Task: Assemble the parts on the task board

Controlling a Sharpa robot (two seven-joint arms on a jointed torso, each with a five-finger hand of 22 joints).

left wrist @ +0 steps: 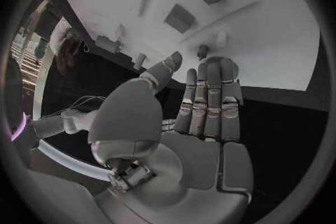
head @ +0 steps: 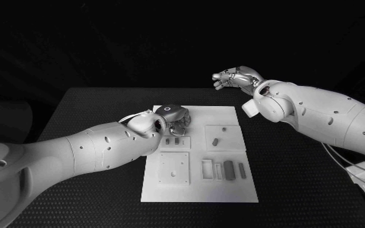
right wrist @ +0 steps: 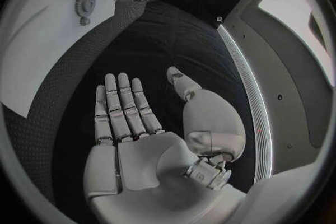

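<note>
My left hand (head: 172,117) hovers over the board (head: 228,190) at its ten o'clock corner, fingers straight and side by side, nothing in them; my right hand (head: 237,78) hangs raised off the board at one o'clock, flat and holding nothing. I judge the step is reaching for a part, so I should lower slowly and settle the fingertips (left wrist: 203,75) squarely over one piece before closing (the pieces are small). On the board I count about three loose parts (head: 229,168) by the five o'clock corner, two pegs (head: 215,142) in the block near centre; others are too small to count.
</note>
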